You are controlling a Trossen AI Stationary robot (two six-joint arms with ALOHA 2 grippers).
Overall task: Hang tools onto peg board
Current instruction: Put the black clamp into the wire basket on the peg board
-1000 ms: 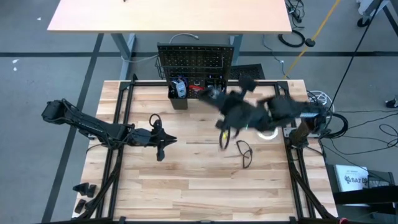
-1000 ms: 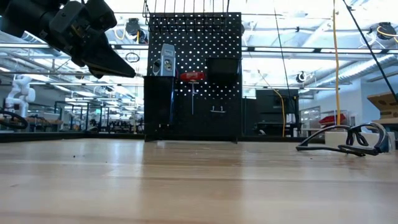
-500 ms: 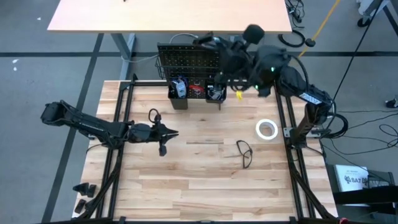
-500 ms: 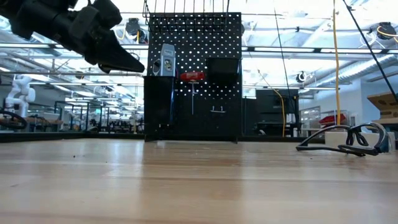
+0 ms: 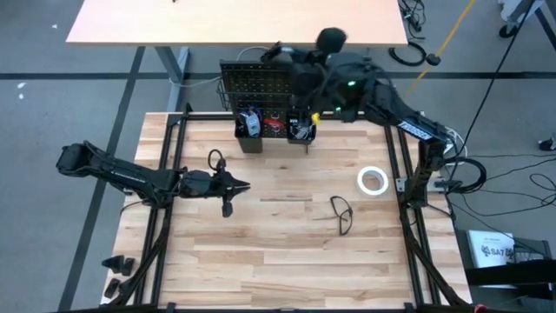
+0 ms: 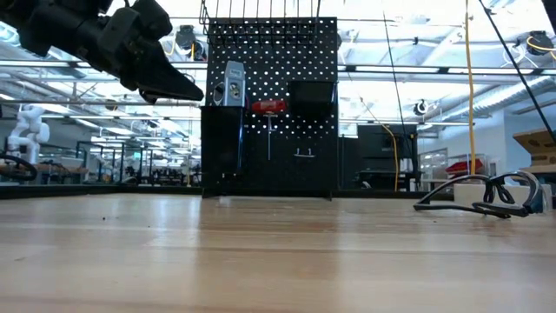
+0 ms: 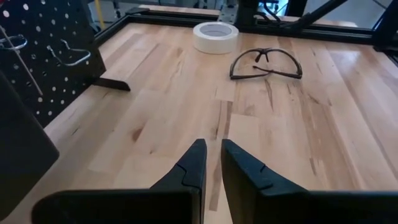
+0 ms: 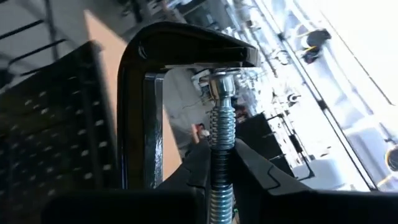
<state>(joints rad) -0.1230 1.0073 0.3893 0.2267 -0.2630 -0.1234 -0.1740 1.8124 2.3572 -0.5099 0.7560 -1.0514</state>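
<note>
The peg board (image 5: 274, 83) stands upright at the table's far edge, with a level (image 6: 233, 84) and a red-handled tool (image 6: 268, 106) on it and tools in its bins (image 5: 248, 130). My right gripper (image 5: 300, 74) is high over the board's top, shut on a black C-clamp (image 8: 161, 62). The board's holes (image 8: 50, 137) show close beside the clamp. My left gripper (image 5: 228, 193) hovers over the table's left half, shut and holding nothing. Glasses (image 5: 341, 213) and a white tape roll (image 5: 373, 181) lie on the table's right half. My right gripper pinches the C-clamp's threaded screw (image 8: 221, 140) between its two fingers (image 8: 198, 163). The screw runs on past the fingertips up to the pad under the frame's top arm (image 8: 186, 46). The clamp is lifted clear of the table, its black frame out ahead of the fingers.
Black rails (image 5: 169, 165) frame the table's left and right sides. The glasses (image 7: 266, 64) and tape roll (image 7: 215, 36) lie ahead of my left gripper (image 7: 213, 162), with bare wood between. A second table (image 5: 234, 22) stands beyond the board.
My right gripper has carried the C-clamp from over the table's middle right toward the far edge and upward, ending over the peg board's top. Its wrist has rolled on the way. The clamp has stayed in its fingers.
</note>
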